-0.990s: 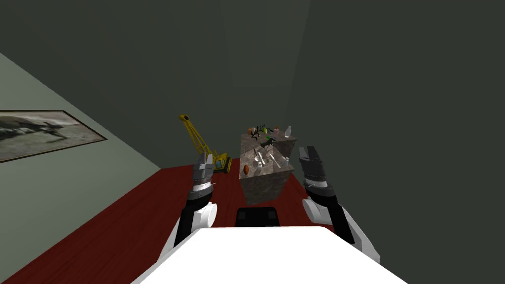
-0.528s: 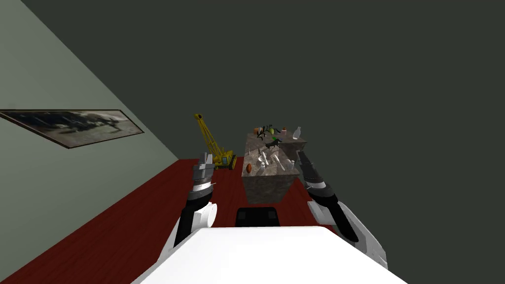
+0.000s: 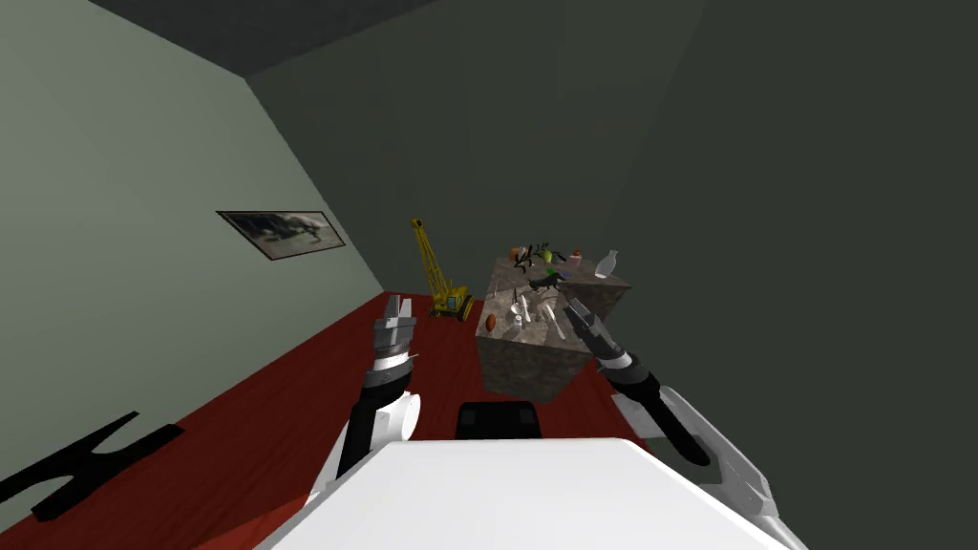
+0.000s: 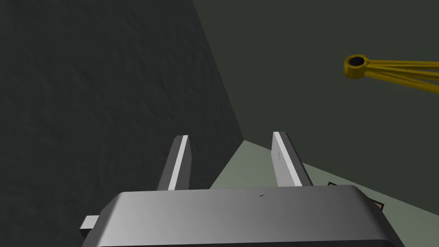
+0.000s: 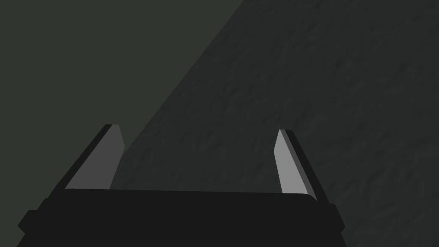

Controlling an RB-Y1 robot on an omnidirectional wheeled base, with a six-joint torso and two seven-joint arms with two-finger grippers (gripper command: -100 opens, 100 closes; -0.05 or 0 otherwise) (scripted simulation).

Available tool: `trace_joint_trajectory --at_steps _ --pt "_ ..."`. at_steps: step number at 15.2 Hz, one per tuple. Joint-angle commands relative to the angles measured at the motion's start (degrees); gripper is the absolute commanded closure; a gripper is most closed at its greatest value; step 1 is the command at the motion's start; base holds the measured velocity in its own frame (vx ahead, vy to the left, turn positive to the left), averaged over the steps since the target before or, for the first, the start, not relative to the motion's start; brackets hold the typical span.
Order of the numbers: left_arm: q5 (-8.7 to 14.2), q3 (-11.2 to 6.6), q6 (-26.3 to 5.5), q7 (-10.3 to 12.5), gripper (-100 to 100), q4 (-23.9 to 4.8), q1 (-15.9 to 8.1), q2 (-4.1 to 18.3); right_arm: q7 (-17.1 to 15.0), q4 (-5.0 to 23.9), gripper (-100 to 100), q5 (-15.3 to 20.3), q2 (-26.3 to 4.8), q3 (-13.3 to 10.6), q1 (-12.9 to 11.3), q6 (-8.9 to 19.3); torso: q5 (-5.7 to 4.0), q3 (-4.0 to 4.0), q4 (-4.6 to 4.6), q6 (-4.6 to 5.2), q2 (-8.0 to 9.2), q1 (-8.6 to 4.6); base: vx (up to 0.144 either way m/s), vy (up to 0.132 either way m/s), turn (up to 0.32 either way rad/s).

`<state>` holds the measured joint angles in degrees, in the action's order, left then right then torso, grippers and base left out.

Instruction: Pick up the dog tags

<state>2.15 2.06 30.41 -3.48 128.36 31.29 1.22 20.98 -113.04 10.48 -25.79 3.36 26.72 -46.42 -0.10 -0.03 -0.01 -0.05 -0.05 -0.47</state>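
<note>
My right gripper (image 3: 571, 307) has its fingers spread wide with nothing between them. It hangs at the near right side of the stone-patterned block (image 3: 530, 368) that serves as a table, over the top or just beside it, I cannot tell which. The fingers aim forward and up, not down at the top. Just left of those fingers, on the block's top, lies a scatter of small pale pieces (image 3: 523, 311). I judge the dog tags to be among them, but they are too small for me to say which piece they are or how their long axis runs. Further out from the fingers sit an orange object (image 3: 491, 323) at the block's left edge, a black shape (image 3: 544, 283) further back and a pale bottle (image 3: 606, 264) at the far right corner. My left gripper (image 3: 398, 304) is also open, somewhat narrower, and empty. It is held well apart from the block on its left, with a yellow toy crane (image 3: 441, 286) on the red floor (image 3: 287, 411) just ahead of it. So the right arm is plainly the nearer, and the coming move turns on tipping its fingers down and a little left. I can read no brand, label or writing anywhere
</note>
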Motion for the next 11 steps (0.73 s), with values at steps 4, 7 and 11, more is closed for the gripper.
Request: trace_joint_trajectory --at_steps 4,7,11 --pt "0.00 0.00 0.00 0.00 0 0.00 0.00 0.00 3.92 6.04 -100 4.02 -6.01 1.34 -0.35 -3.45 0.00 0.02 0.01 -0.01 0.04 -0.02 -0.038 -0.097 0.391" --pt "0.00 0.00 0.00 0.00 0 0.00 0.00 0.00 7.35 10.19 -100 7.63 -10.04 2.41 -0.75 -6.23 -0.01 -0.01 0.00 0.01 -0.02 -0.07 -0.038 -0.101 0.433" --pt "0.00 0.00 0.00 0.00 0 0.00 0.00 0.00 9.12 14.04 -100 9.48 -12.85 2.94 -0.94 -7.64 -0.01 -0.01 0.00 -0.01 -0.03 -0.05 -0.044 -0.091 0.373"
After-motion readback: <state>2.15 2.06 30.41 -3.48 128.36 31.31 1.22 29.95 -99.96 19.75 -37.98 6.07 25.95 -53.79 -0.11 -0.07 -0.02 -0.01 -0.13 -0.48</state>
